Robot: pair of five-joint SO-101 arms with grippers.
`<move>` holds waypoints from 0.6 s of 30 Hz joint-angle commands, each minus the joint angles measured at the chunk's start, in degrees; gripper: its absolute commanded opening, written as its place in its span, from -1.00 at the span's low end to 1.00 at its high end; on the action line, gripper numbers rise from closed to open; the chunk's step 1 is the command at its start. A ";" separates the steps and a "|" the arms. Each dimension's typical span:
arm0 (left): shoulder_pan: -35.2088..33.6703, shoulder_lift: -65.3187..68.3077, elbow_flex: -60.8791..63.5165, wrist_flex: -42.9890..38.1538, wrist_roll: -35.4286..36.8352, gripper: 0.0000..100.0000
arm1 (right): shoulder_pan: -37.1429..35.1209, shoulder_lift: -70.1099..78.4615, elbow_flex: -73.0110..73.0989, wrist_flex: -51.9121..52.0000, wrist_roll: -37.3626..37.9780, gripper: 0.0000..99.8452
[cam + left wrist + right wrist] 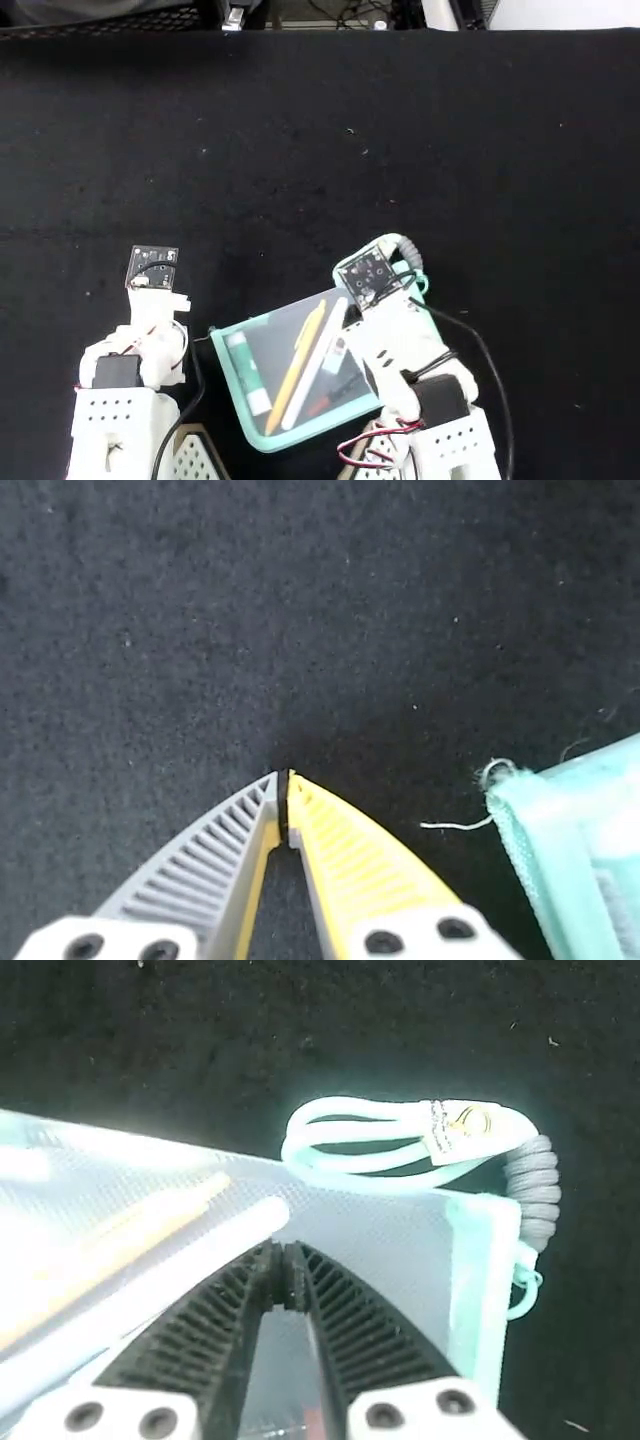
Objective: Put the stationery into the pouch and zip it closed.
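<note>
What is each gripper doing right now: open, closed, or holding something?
Left gripper: closed, holding nothing.
Right gripper: closed over the pouch; whether it pinches it cannot be told.

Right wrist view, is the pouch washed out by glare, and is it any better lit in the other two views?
Right wrist view: yes, glare whitens the clear face of the pouch; the pencil inside is a pale streak. High view: even light, no glare, the pencil plainly yellow. Left wrist view: a corner of the pouch, evenly lit against the dark table.
</note>
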State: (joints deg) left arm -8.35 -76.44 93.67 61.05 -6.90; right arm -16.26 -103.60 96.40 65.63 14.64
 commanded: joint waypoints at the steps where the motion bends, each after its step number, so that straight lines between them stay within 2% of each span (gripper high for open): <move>1: 0.40 0.09 -1.54 0.97 0.44 -0.93 | 5.45 -3.30 0.13 -1.32 1.76 -0.96; 11: 0.40 0.09 -1.54 0.97 0.44 -0.93 | 31.38 -3.12 0.13 -3.78 10.64 -0.96; 18: 0.22 0.09 -1.54 0.97 0.44 -0.93 | 33.32 -2.77 0.13 -3.43 14.59 -0.96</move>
State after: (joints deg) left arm -8.35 -76.44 93.67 61.05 -6.90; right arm 16.00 -103.60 96.40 63.16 28.26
